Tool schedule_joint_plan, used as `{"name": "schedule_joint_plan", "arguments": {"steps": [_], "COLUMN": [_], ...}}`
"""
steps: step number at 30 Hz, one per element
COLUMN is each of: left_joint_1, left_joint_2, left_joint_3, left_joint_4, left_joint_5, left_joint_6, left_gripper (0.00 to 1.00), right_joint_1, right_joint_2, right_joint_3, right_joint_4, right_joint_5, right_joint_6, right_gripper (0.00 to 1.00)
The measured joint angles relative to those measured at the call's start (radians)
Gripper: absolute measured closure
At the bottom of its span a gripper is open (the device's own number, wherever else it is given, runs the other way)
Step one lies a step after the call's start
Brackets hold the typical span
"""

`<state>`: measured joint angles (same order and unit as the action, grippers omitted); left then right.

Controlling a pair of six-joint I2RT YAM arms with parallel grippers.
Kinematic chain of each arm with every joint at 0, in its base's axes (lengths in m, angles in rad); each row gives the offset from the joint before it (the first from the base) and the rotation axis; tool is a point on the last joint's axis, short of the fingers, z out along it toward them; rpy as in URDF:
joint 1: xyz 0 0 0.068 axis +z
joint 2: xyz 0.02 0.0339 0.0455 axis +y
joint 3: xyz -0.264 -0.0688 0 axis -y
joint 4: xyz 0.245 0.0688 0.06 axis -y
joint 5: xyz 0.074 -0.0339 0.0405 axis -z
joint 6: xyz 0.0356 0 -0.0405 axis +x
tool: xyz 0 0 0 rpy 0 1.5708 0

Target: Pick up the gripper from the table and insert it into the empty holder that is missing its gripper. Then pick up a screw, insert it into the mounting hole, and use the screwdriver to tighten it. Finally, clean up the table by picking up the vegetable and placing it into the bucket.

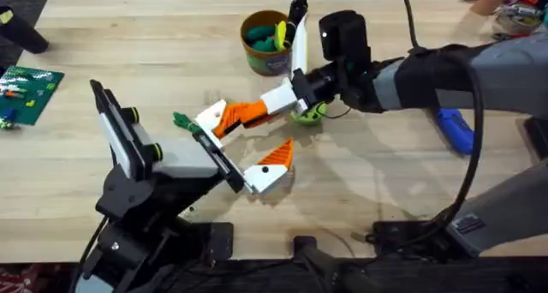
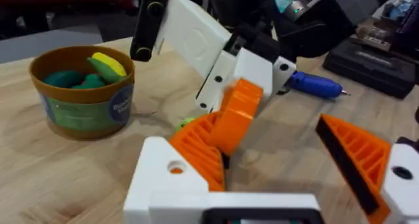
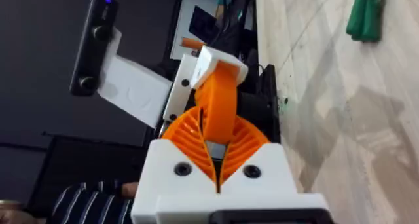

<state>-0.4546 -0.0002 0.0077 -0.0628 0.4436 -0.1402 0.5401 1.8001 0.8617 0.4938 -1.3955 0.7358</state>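
While the right gripper (image 1: 229,116) is clenched on one orange finger of the left gripper (image 1: 248,152) at mid-table, the left gripper's own fingers stand spread apart, grasping nothing. Right wrist view shows the orange pads (image 3: 185,135) pinching that finger (image 3: 219,106). The olive-yellow bucket (image 1: 267,41) sits behind them, holding green and yellow pieces. A green vegetable (image 1: 181,120) lies just left of the grippers. A blue screwdriver (image 1: 455,130) lies well right.

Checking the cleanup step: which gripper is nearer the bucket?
Right. The right gripper sits just below the bucket; the left gripper lies farther toward the table's near side.
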Motion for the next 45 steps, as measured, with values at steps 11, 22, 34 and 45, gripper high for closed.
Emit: {"name": "schedule_joint_plan", "arguments": {"steps": [11, 22, 34, 45], "left_joint_1": [0.001, 0.002, 0.003, 0.003], "left_joint_2": [0.0, 0.0, 0.0, 0.0], "left_joint_3": [0.0, 0.0, 0.0, 0.0], "left_joint_4": [0.0, -0.001, -0.002, -0.002], "left_joint_5": [0.003, -0.035, -0.048, -0.055], "left_joint_6": [0.001, -0.004, -0.013, -0.018], "left_gripper": [0.013, 0.014, 0.014, 0.014], "right_joint_1": [-0.003, 0.025, 0.032, 0.035], "right_joint_2": [0.0, 0.0, 0.0, 0.0], "right_joint_3": [0.022, 0.033, 0.035, 0.037], "right_joint_4": [-0.005, -0.003, -0.001, -0.001], "right_joint_5": [0.034, 0.085, 0.105, 0.116], "right_joint_6": [0.02, 0.027, 0.107, 0.111], "right_gripper": [0.983, 0.983, 0.983, 0.974]}}
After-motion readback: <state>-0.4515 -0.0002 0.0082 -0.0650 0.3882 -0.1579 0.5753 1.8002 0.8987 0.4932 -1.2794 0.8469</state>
